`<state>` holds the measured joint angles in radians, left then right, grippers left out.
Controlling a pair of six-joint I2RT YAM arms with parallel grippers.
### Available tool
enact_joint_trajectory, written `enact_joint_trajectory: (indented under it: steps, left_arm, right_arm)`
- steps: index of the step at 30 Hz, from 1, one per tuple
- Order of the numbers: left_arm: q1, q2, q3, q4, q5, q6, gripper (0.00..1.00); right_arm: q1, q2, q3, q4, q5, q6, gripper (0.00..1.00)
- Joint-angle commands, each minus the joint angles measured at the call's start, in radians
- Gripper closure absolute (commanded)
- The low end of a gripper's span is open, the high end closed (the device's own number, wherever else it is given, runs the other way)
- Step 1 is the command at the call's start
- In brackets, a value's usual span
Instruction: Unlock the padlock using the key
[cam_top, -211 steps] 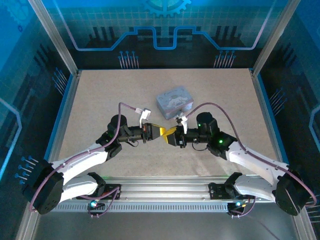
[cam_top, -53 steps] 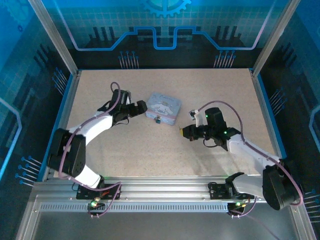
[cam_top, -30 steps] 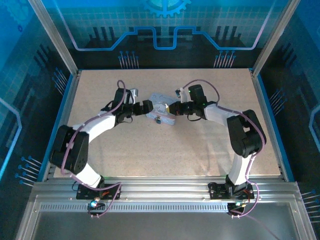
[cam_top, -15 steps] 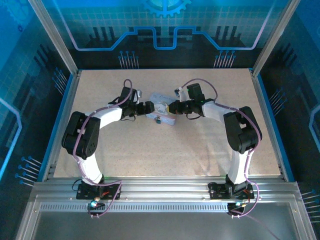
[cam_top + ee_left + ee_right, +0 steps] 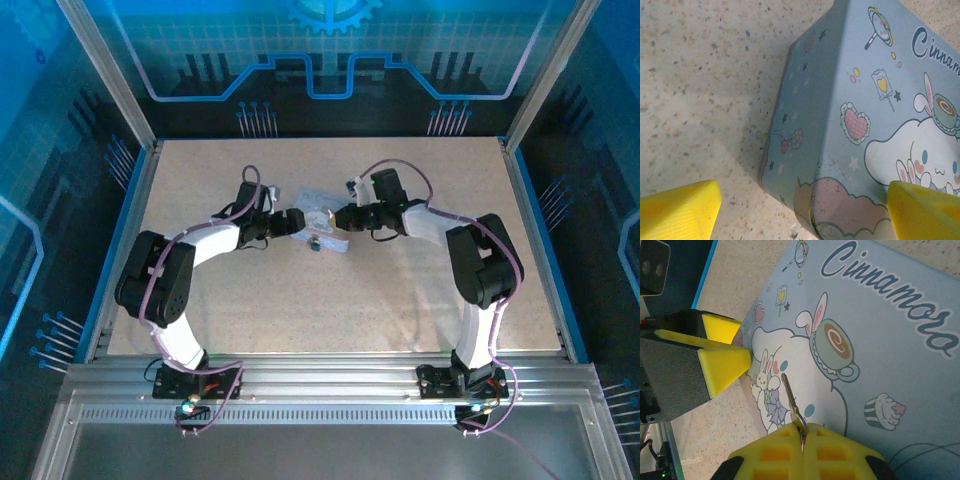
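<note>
The padlock point(image 5: 313, 243) is a tiny dark thing with a silvery part, hanging at the front edge of the grey-blue tin box point(image 5: 320, 213). My left gripper point(image 5: 292, 220) is at the box's left end. It is open in the left wrist view point(image 5: 802, 215): one yellow fingertip point(image 5: 677, 212) hovers over the table and the other point(image 5: 925, 210) over the lid, with the box's corner point(image 5: 840, 150) between them. My right gripper point(image 5: 802, 432) is shut on the key point(image 5: 791, 402). The key's blade points across the pictured lid point(image 5: 880, 340) toward the left gripper's fingers point(image 5: 722, 362).
The speckled tabletop point(image 5: 330, 300) is bare in front of the box. Blue rails point(image 5: 127, 225) and aluminium posts frame the table. Both arms reach in toward the middle, their cables point(image 5: 395, 165) arching above them.
Both grippers have closed in on the tin box from either side. The left jaws have opened wide around the box's corner. The right gripper has moved toward the back, over the lid with the key.
</note>
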<state>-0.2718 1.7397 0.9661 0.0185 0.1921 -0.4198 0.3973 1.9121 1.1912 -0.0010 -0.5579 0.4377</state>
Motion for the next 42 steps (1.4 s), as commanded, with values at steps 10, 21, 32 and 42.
enact_joint_trajectory:
  steps: [10, 21, 32, 42]
  left_arm:
    - [-0.007, -0.15, -0.16, -0.079, -0.039, -0.032, 0.13]
    - [-0.007, -0.404, -0.143, -0.139, -0.134, 0.012, 0.06]
    - [-0.142, -0.688, -0.373, -0.095, -0.189, 0.002, 0.09]
    - [-0.274, -0.618, -0.478, 0.081, -0.197, 0.021, 0.1]
  right_arm:
    - [0.096, -0.048, -0.159, -0.054, 0.029, 0.056, 1.0]
    - [0.098, -0.065, -0.161, -0.033, 0.051, 0.05, 1.0]
    - [0.098, -0.05, -0.125, -0.071, 0.068, 0.025, 1.0]
    - [0.097, -0.055, -0.12, -0.093, 0.076, 0.019, 1.0]
